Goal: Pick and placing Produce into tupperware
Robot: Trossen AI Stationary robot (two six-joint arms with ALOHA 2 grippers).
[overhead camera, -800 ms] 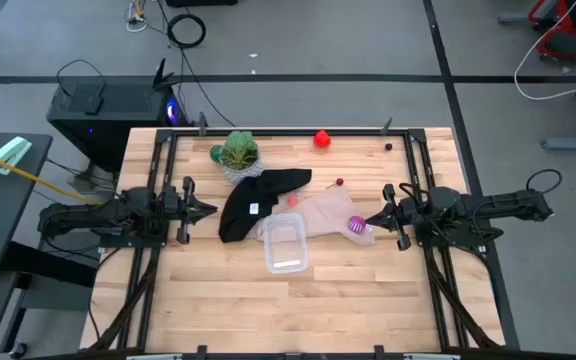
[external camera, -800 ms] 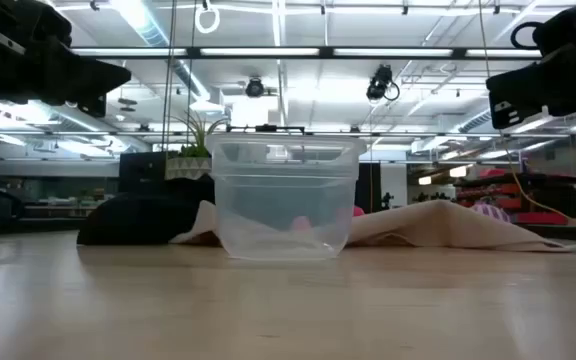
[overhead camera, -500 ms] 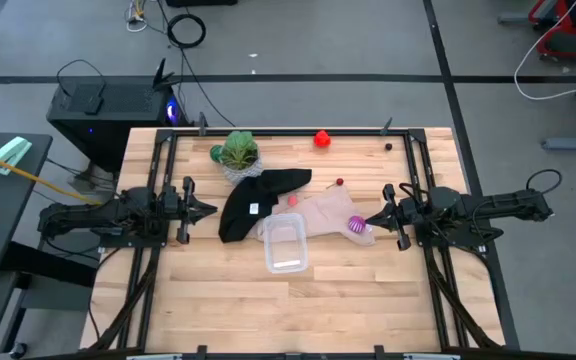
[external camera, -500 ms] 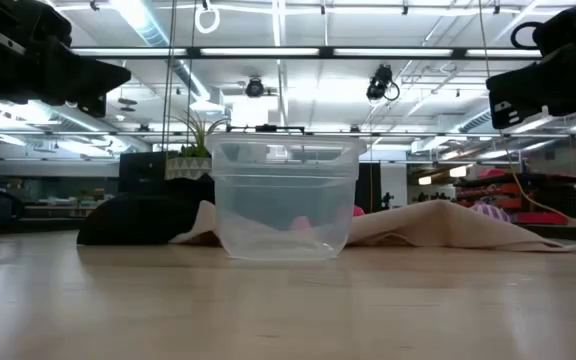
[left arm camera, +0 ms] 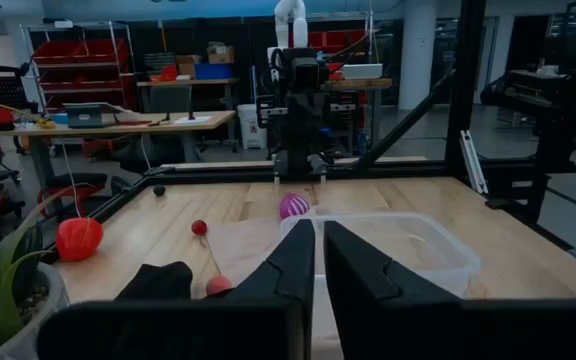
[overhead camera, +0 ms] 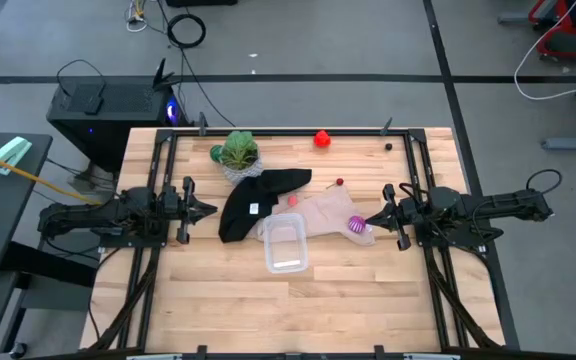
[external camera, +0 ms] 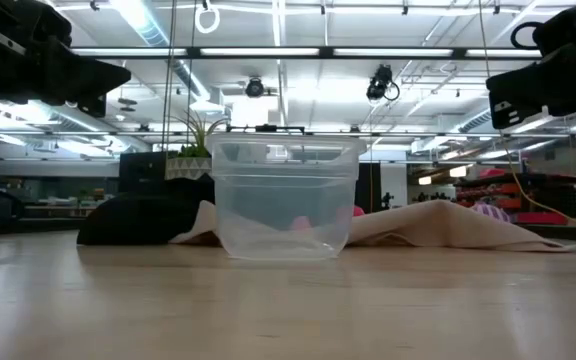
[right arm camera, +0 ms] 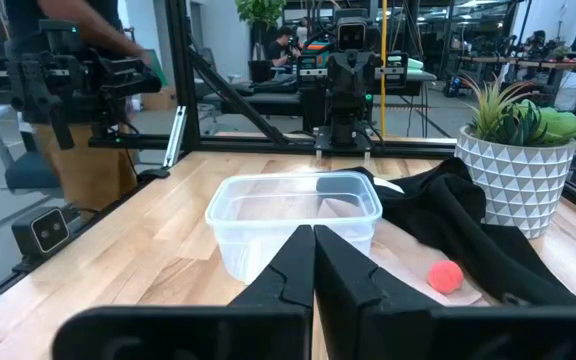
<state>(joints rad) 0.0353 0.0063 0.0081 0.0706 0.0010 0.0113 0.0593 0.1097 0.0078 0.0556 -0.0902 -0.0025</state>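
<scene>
The clear tupperware (overhead camera: 285,243) stands on the table's middle, partly on a beige cloth (overhead camera: 323,212); it also shows in the low view (external camera: 283,200). A purple fruit (overhead camera: 357,225) lies on the cloth's right end. A pinkish fruit (overhead camera: 293,201) lies on the cloth by the black cloth (overhead camera: 258,200). A red fruit (overhead camera: 322,139) sits at the far edge, and a small red cherry (overhead camera: 339,183) nearer. A green melon-like fruit shows just left of the potted plant. My left gripper (overhead camera: 203,210) is shut and empty, left of the black cloth. My right gripper (overhead camera: 373,220) is shut and empty, raised beside the purple fruit.
A potted leafy plant (overhead camera: 236,152) stands at the far left of the cloths. A small dark ball (overhead camera: 389,146) lies at the far right. Black frame rails run along the table's left and right sides. Bare wood lies between the tub and the near edge.
</scene>
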